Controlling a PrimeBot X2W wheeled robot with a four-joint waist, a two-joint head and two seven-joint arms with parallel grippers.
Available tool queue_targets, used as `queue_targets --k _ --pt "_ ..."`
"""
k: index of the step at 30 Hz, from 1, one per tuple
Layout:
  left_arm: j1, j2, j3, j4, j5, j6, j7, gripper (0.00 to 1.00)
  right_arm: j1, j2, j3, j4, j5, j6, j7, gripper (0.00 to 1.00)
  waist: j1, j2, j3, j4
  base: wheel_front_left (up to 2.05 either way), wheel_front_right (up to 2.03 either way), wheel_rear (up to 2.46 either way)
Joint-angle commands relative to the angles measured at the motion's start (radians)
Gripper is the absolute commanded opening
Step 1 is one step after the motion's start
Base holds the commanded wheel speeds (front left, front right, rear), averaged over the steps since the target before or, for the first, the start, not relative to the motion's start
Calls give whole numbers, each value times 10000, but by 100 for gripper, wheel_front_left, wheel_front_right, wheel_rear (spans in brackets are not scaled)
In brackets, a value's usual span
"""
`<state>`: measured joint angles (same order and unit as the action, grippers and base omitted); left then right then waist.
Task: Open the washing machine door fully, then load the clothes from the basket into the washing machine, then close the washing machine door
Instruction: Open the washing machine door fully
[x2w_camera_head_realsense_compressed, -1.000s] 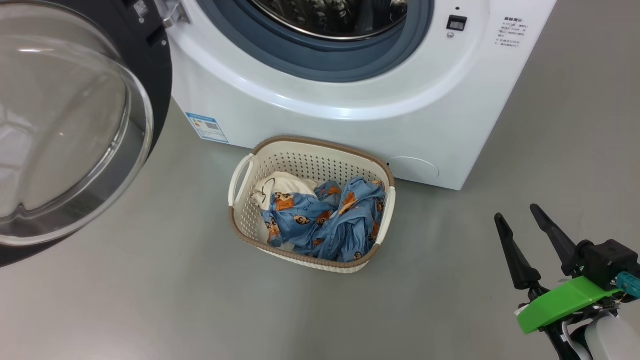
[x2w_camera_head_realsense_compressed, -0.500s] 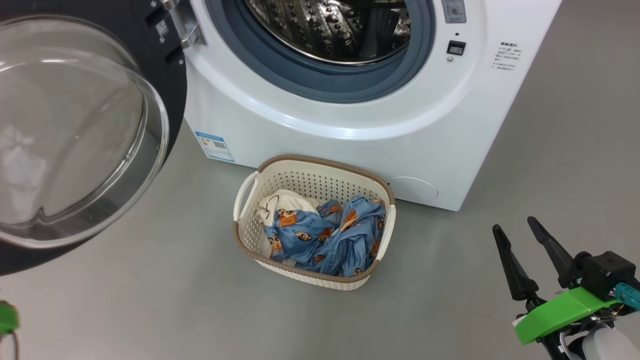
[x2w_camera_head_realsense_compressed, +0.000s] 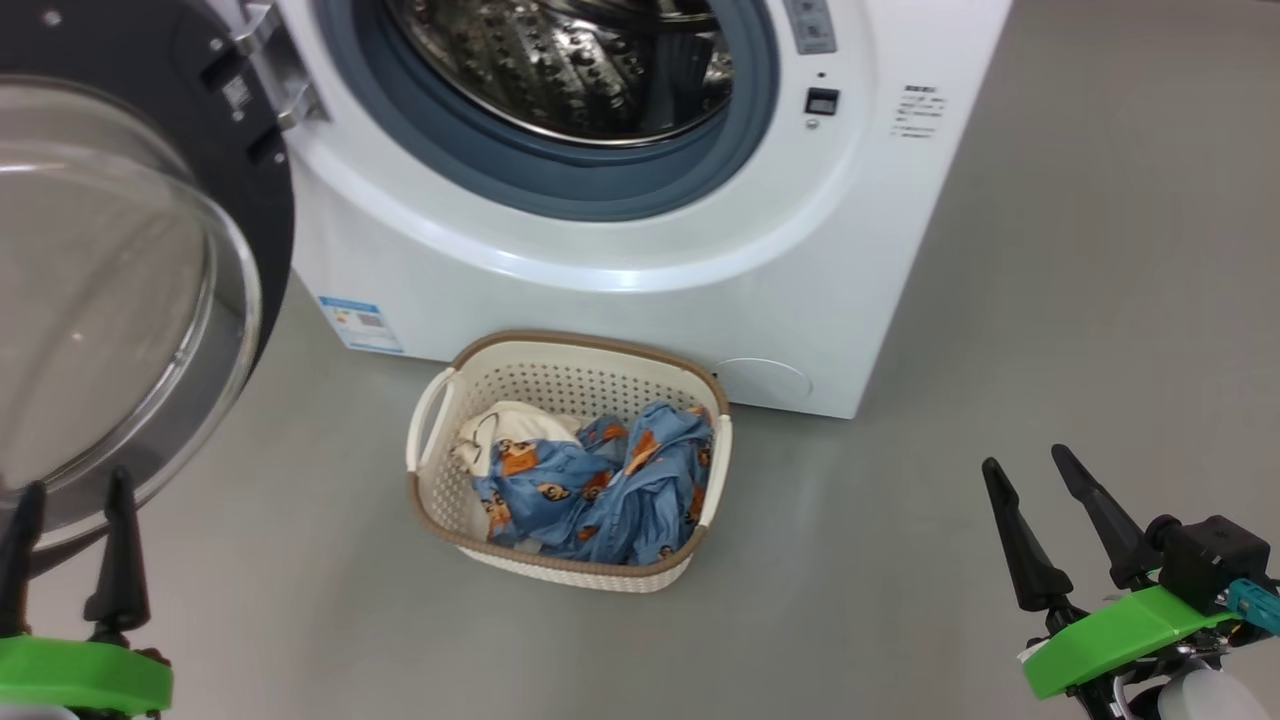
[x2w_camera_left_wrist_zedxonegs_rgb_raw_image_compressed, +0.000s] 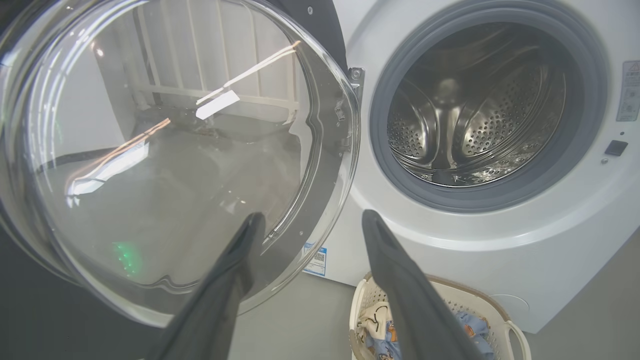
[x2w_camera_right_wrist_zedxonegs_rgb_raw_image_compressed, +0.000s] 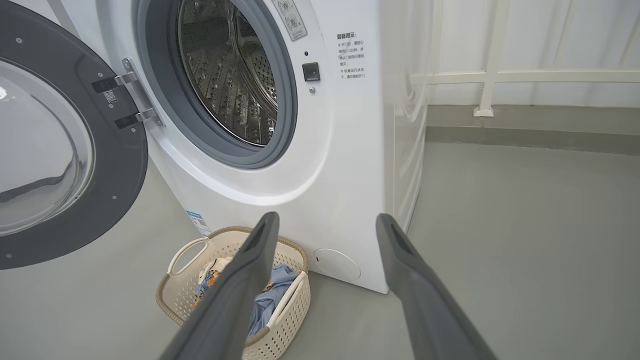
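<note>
Grey floor (x2w_camera_head_realsense_compressed: 900, 600). Head view: left gripper (x2w_camera_head_realsense_compressed: 75, 485) has come into view, fingers spread, empty, just behind the wide-swung round black-rimmed glass washing machine door (x2w_camera_head_realsense_compressed: 110, 290). Door looks done; load next. Blue bear-print clothes (x2w_camera_head_realsense_compressed: 600, 480) lie in the cream perforated plastic basket (x2w_camera_head_realsense_compressed: 560, 345), forward-left of the right gripper (x2w_camera_head_realsense_compressed: 1025, 460), also spread, empty. Left wrist view: door crowds that gripper's left side. Right wrist view: big white washing machine (x2w_camera_right_wrist_zedxonegs_rgb_raw_image_compressed: 345, 150) ahead, basket looks reachable.

The big white washing machine (x2w_camera_head_realsense_compressed: 620, 250) is sitting with its door (x2w_camera_head_realsense_compressed: 130, 270) swinging wide open to the left, glossy black rim and bulging clear glass facing out. The steel drum (x2w_camera_head_realsense_compressed: 560, 70) is showing behind the grey-blue seal (x2w_camera_head_realsense_compressed: 560, 195). The little cream basket (x2w_camera_head_realsense_compressed: 570, 341) with the brown rim is sitting on the floor just in front of the machine. The clothes (x2w_camera_head_realsense_compressed: 600, 490), blue bear print plus a cream piece, are lying bunched up inside it.
</note>
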<state>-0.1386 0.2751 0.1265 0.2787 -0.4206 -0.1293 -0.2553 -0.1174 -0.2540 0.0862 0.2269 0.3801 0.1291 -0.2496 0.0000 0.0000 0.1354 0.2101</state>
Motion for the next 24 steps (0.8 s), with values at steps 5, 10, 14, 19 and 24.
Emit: queue_targets --k 5,10,14,19,24 --pt "84 482 -259 -670 -439 -13 -65 100 149 -12 69 -321 44 16 -122 100 0 0 -116 -807 0 0 0" --pt "242 593 -724 -810 -551 -13 -65 100 233 48 31 -370 40 16 -122 100 0 0 -191 -1319 0 0 0" --pt "342 619 -950 -833 -627 -13 -65 100 303 40 53 -368 65 16 -122 100 0 0 -274 -1690 0 0 0" --pt "489 627 -1099 -819 -726 -13 -65 100 427 53 35 -386 93 16 -122 100 0 0 -410 -2106 0 0 0" --pt "676 563 -1211 -839 -745 -13 -65 100 556 50 -3 -408 120 16 -122 100 0 0 -521 -2441 0 0 0"
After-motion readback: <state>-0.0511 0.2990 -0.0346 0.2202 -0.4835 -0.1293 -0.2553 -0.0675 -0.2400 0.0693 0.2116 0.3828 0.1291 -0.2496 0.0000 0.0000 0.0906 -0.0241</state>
